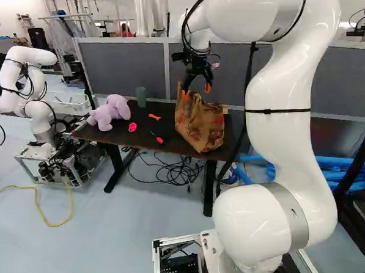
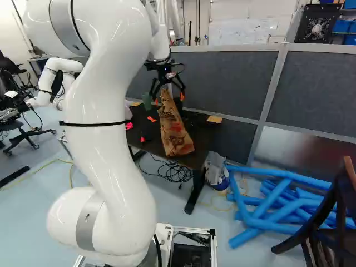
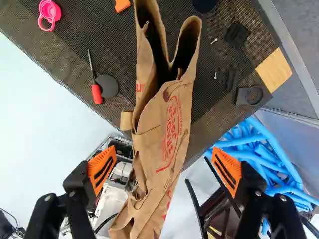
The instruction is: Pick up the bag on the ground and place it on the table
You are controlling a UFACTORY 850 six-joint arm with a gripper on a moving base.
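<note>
Paper bag point(image 1: 200, 124) at table's point(image 1: 122, 138) near edge, pincer point(image 2: 169, 98) spread

The bag is towards the right end, between widely parted fingers. Left of it lie a red screwdriver point(image 1: 159, 139), pink ring point(image 1: 132, 127) and orange piece point(image 1: 154, 117); beyond, a purple plush toy point(image 1: 109, 111) and green cup point(image 1: 141, 97).

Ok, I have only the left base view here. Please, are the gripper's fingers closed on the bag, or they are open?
Observer: Open. In the wrist view the gripper stands wide, with the bag between its pads and a gap at each side.

Operator: Thank you. And does something small lie on the table, hidden from me?

Observer: Yes, the wrist view shows two tiny pale pieces, perhaps screws, on the table, near a black part with a round recess.
</note>
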